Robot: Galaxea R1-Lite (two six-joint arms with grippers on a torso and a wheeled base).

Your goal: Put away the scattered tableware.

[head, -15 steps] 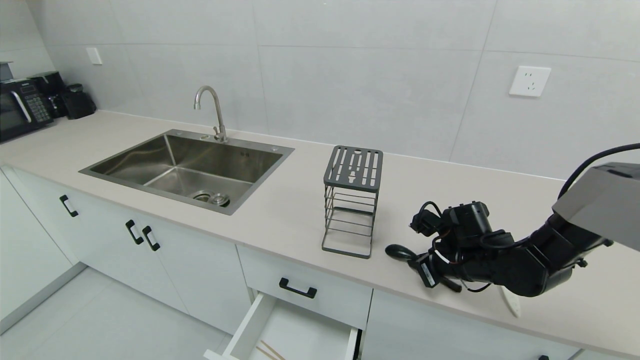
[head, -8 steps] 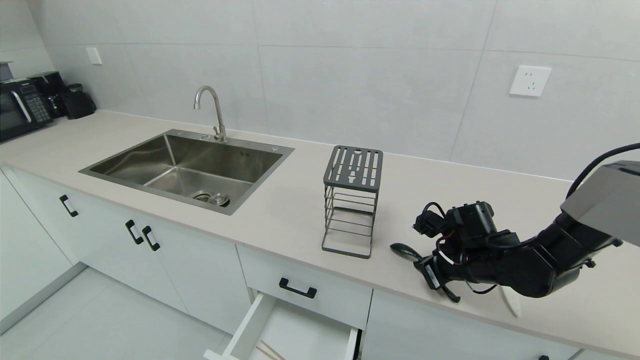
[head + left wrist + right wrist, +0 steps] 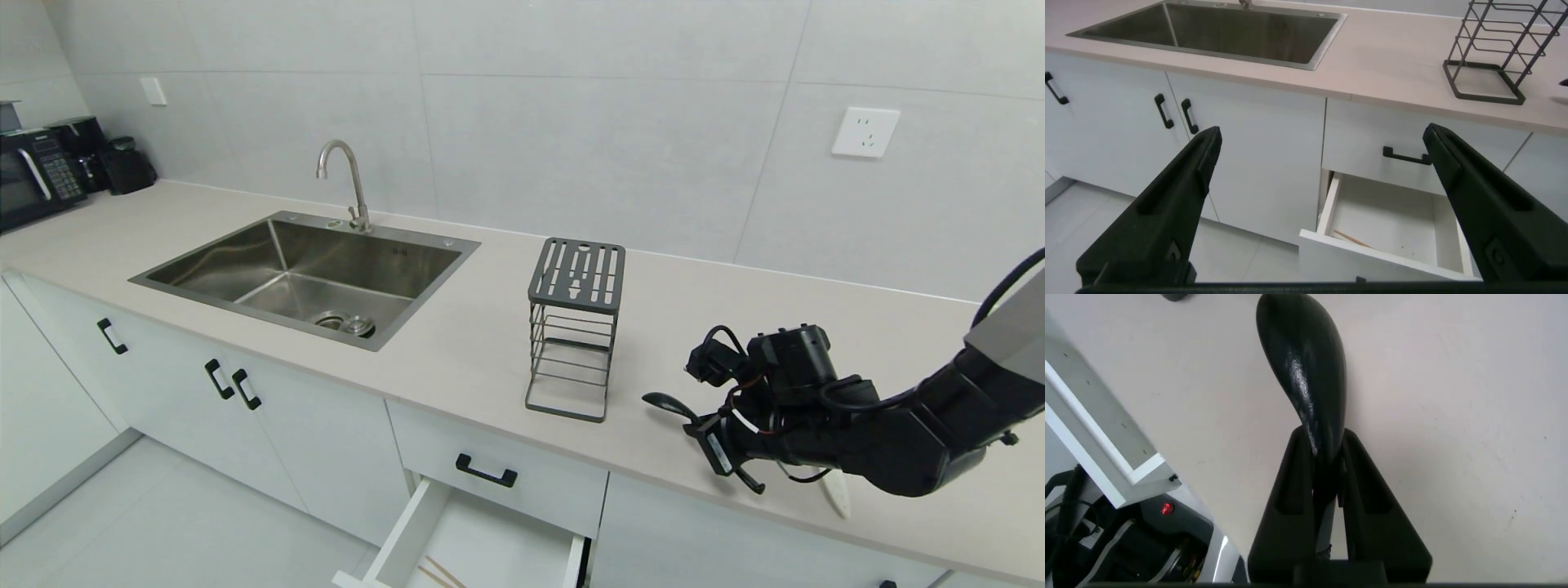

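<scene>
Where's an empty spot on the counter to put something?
Bare counter lies between the sink and the rack, and behind the rack too. It's crowded right of the rack, where the right hand holds the black spoon.

The rack [image 3: 575,282] stands between sink [image 3: 367,257] and spoon [image 3: 665,403] — drawer [image 3: 490,539] open below.

The spoon [image 3: 1302,376] is glossy black, the countertop [image 3: 457,343] pale beige, the rack [image 3: 575,308] dark grey, the drawer [image 3: 1396,220] apparently white.

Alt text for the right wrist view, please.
The right gripper is shut on the handle of a black spoon, whose bowl points away from the camera, over a pale counter.
</scene>
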